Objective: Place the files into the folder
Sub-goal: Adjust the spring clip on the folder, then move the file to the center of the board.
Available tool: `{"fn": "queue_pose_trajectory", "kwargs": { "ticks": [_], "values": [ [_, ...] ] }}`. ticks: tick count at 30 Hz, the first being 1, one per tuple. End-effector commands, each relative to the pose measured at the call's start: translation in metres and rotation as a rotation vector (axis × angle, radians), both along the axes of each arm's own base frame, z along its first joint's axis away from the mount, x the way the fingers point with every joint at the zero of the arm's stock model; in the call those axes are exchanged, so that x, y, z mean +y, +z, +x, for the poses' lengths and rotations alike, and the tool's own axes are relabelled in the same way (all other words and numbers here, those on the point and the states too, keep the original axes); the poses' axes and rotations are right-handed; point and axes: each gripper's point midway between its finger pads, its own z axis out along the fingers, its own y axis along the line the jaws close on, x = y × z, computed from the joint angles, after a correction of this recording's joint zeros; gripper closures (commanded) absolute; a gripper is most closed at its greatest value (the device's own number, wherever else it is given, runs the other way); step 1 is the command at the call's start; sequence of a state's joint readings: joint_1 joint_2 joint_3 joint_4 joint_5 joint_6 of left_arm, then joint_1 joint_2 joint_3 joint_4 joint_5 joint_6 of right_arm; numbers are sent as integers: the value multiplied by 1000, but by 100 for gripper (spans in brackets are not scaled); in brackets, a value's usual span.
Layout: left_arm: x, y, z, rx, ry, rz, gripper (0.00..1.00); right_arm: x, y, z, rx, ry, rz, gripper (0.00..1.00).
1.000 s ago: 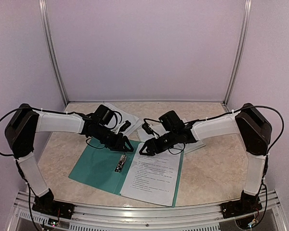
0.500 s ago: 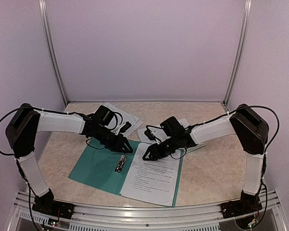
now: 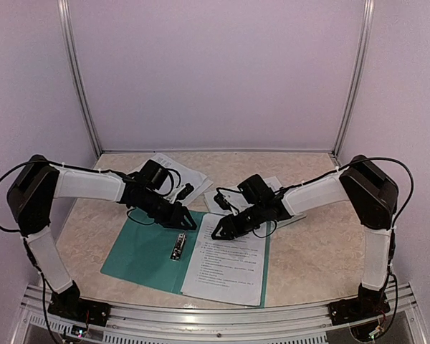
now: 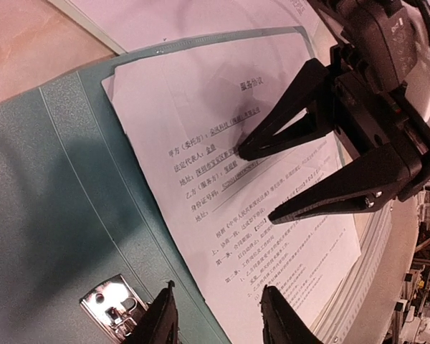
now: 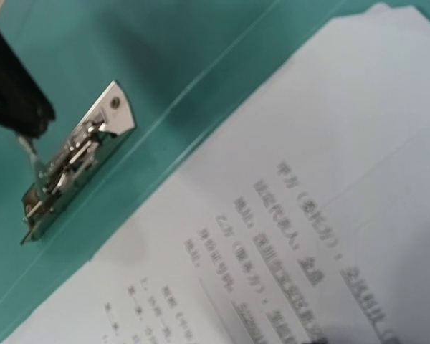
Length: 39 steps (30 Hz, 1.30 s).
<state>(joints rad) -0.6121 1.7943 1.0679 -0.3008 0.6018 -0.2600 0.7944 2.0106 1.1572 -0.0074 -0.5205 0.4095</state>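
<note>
The teal folder [image 3: 140, 251] lies open at the table's front. Its silver clip [image 3: 178, 246] sits by the spine and also shows in the left wrist view [image 4: 115, 304] and the right wrist view [image 5: 75, 161]. One printed white sheet [image 3: 229, 269] lies on the folder's right leaf. My right gripper [image 3: 216, 233] is open, and in the left wrist view [image 4: 256, 184] both its fingertips rest on the top of that sheet [image 4: 222, 107]. My left gripper [image 3: 190, 223] is open and empty, low over the spine just above the clip, its fingertips [image 4: 272, 312] straddling the sheet's left edge.
More printed sheets lie at the back left [image 3: 173, 168] and under the right arm [image 3: 226, 197]. A pale board [image 3: 292, 216] lies beneath the right forearm. Purple walls close in the back and both sides, and a metal rail [image 3: 215, 322] runs along the front edge.
My right gripper has moved down and slightly towards the front, onto the top of the sheet. The sheet has shifted slightly on the right leaf. The left gripper has barely moved.
</note>
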Motion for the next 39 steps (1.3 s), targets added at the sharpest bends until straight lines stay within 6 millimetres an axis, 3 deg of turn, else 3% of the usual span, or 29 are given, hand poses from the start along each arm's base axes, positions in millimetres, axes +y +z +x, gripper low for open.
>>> {"fn": "queue_pose_trajectory", "kwargs": {
  "ticks": [1,9,16,21,28,32,35,39],
  "values": [
    [12,1,1,-40,33,33,58,-8,-24,-4,45,-5,-42,51],
    [9,23,9,-107,46,-26,53,-7,-25,-5,53,0,-40,52],
    [18,3,-10,-38,53,6,53,-5,-25,-5,58,7,-36,52],
    [23,19,-29,-86,68,23,53,-4,-21,-4,45,13,-30,52],
    [50,52,-33,-196,228,72,39,3,20,6,-69,18,4,42],
    [75,55,-32,-219,351,116,27,5,53,17,-153,-6,14,37],
    [86,62,-27,-231,434,118,17,-8,78,38,-238,-107,-20,30],
    [93,80,-17,-263,526,99,9,-54,82,77,-308,-281,-157,24]
  ]
}}
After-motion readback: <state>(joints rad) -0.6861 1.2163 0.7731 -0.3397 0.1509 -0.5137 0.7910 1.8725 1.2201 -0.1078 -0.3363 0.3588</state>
